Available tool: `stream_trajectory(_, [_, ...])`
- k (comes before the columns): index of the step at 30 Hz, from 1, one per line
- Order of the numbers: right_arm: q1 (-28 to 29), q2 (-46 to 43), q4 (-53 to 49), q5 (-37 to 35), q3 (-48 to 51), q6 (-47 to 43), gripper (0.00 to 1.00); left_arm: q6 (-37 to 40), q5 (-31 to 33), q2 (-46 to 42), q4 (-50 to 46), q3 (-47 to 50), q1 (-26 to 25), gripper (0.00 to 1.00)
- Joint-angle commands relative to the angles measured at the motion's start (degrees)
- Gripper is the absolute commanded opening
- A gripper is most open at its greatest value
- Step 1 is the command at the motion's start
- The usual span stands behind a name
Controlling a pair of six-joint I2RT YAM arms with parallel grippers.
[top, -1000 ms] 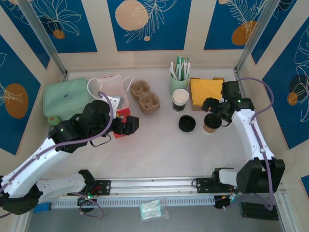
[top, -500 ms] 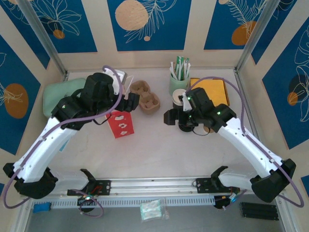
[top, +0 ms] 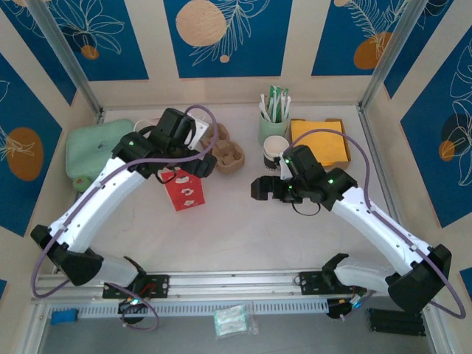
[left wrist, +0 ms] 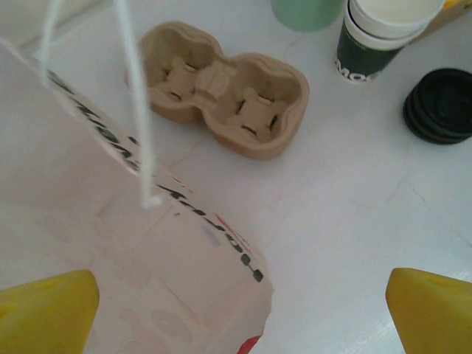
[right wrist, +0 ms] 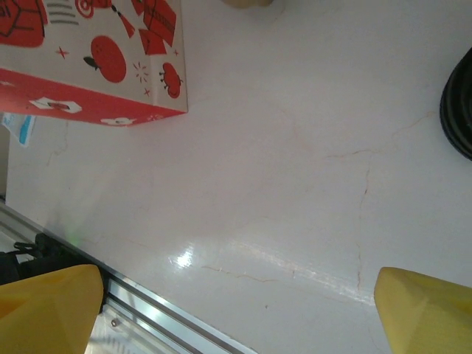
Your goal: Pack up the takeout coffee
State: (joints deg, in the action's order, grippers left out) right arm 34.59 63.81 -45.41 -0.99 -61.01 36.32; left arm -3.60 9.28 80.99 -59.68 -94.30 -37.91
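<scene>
- On the pale table (top: 243,228), left of centre, a red-and-white bag (top: 184,190) is being stood upright. The left gripper (top: 198,164) is being held just over its open mouth, fingers wide apart with nothing gripped.
- The right gripper (top: 259,188) is being held well above bare table near the middle, pointed towards the bag. Its fingers are also spread wide and empty.
- Where the lidded coffee cup is standing cannot be told. The patch of table in front of the open cup (top: 274,150) is being covered by the right arm, and the coffee is judged to be under it.
- The coffee cup is judged to be light and thin-walled, easily crushed, and liable to slosh if it is filled.
- Hold is best taken around the paper body below the lid, gently and upright. The lid itself is judged likely to pop off if pulled.
- The tabletop is being lit to a faint gloss, smooth with hairline cracks, so a nudged cup is judged likely to slide.
- The back of the table is being crowded by a cardboard carrier (top: 225,153), a loose black lid (left wrist: 442,103), a green holder (top: 273,122), yellow napkins (top: 321,140) and a green box (top: 92,151).
- The space is being closed in on three sides by blue leaf-patterned panels.
</scene>
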Motion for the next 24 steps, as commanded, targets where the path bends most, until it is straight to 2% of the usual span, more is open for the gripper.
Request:
stream_trajectory(1, [-2.1,-1.8,0.2,2.2,1.3,0.3,0.95,1.3,-3.8,0.8,-2.2,0.7,0.6,0.99])
stream_trajectory(15, [-6.2,-2.5,0.0,4.8,2.5,-1.4,0.95,-2.4,-10.0,1.2,-3.2,6.3,0.4,0.99])
stream_trajectory(24, [-6.6,-3.0,-0.3,5.3,2.3,-1.3,0.95,-9.2,-23.7,-2.0,-0.9,7.4,-0.3,0.99])
